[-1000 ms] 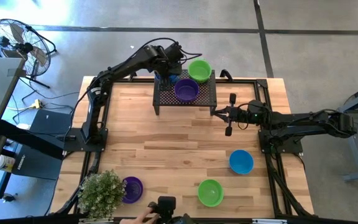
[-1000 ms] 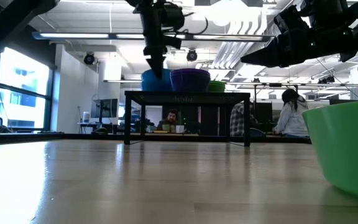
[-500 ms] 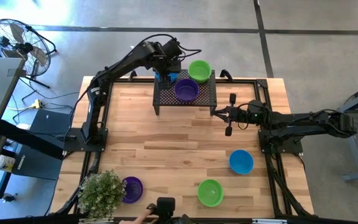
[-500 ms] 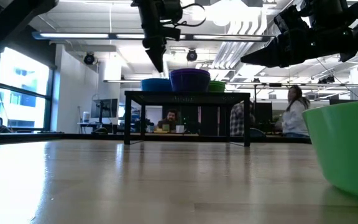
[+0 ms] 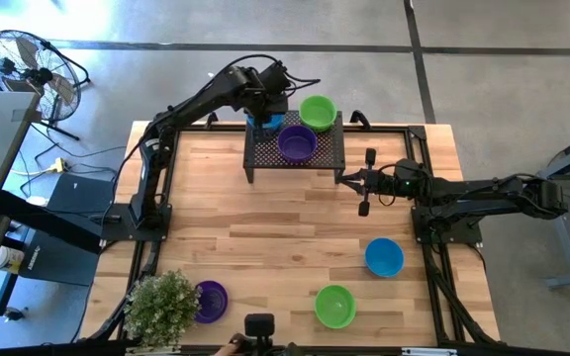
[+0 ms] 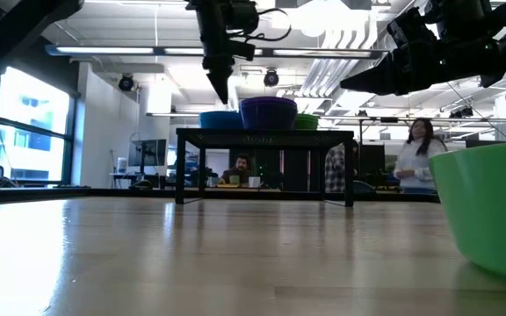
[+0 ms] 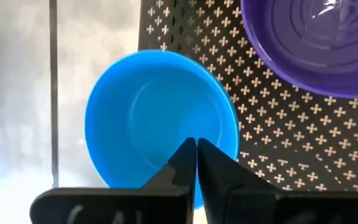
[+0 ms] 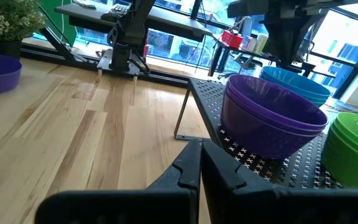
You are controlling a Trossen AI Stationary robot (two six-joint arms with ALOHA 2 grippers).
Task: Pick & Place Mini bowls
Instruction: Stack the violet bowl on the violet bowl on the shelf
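Left gripper (image 7: 196, 163): you had it above the blue bowl (image 5: 268, 123) at the rack's far left corner, fingertips pressed together, grasping nothing.
Right gripper (image 8: 201, 163): you parked it just right of the rack, clear of the tabletop, fingers clenched and empty.
Rack (image 5: 330, 150): the black perforated rack stood at the far middle of the table (image 5: 265, 218).
Bowls on the rack: the blue bowl sat far left, a purple bowl (image 5: 297, 142) in the middle, a green bowl (image 5: 318, 111) at the far right corner.
Bowls on the table: you had a second blue bowl (image 5: 384, 257) near right, a second green bowl (image 5: 334, 306) at the near edge, and a second purple bowl (image 5: 210, 300) near left, beside the potted plant (image 5: 160, 306).
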